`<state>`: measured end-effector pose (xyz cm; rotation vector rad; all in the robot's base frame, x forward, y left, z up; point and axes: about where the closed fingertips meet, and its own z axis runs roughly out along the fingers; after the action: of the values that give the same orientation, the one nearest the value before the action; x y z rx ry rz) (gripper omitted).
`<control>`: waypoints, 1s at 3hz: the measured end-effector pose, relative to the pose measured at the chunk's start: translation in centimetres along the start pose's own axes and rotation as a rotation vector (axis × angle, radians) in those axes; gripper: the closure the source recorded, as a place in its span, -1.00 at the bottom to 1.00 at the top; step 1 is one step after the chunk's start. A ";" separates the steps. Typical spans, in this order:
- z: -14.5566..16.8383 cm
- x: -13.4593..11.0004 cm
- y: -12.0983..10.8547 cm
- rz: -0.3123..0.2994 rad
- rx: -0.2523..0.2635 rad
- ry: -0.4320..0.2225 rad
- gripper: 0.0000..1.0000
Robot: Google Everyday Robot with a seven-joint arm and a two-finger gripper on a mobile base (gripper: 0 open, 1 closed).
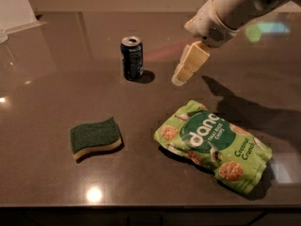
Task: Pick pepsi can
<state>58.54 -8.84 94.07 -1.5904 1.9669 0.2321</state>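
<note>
Standing upright on the dark table (56,79), toward the back and left of centre, the can (132,57) is being recorded: navy body, silver top, its shadow being cast to its right. Its contents are not being shown, and whether it has been opened cannot be told. A green bag (214,145) of rice chips is being noted lying flat at the front right, printed face up; what is inside is not being seen. A sponge (96,137), green side up with a pale layer beneath, is being noted lying flat at the front left, well apart from both can and bag.

The gripper (181,76) is being held above the table, to the right of the can and behind the bag, at the end of the white arm (235,8) that is reaching in from the upper right corner. It is being pointed down and to the left. Nothing is being held or touched by it, and bare table is being seen between it and the can. Its cream fingers are being held apart. Its shadow is being cast on the table to the right, behind the bag.
</note>
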 end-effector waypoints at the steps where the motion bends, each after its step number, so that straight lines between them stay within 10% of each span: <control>1: 3.0 -2.5 -1.8 0.012 0.006 -0.051 -1.00; 3: 7.7 -5.7 -4.5 0.087 0.009 -0.098 -1.00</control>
<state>65.98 -1.59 91.91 -1.4614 1.9612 0.3296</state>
